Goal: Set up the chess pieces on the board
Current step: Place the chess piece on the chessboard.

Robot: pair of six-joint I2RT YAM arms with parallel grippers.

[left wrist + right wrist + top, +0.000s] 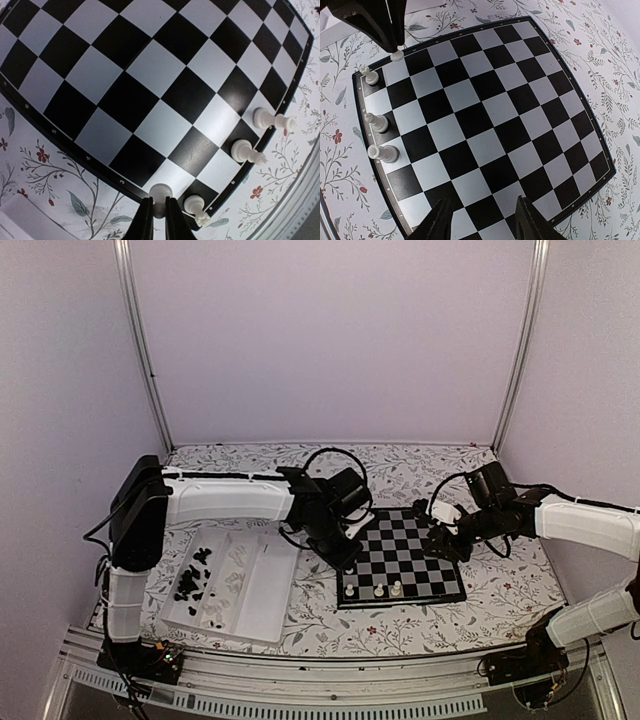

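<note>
The board point(405, 555) lies flat between the arms. Three cream-white chess pieces point(378, 591) stand along its near edge, and they show again as a row of chess pieces point(376, 121) in the right wrist view. My left gripper point(160, 215) is shut on another white piece point(161, 192), held over the square by the board's near-left corner, beside a standing white piece point(197, 207). My right gripper point(482, 220) hangs open over the board's point(495, 115) right edge, with nothing between its fingers. From above, the left gripper point(340, 552) is at the board's left edge.
A white compartment tray point(265, 590) sits left of the board, with loose black pieces point(195, 575) and white pieces point(228, 580) in its left compartments. The table has a floral cloth point(500, 590). White walls and metal posts enclose the back and sides.
</note>
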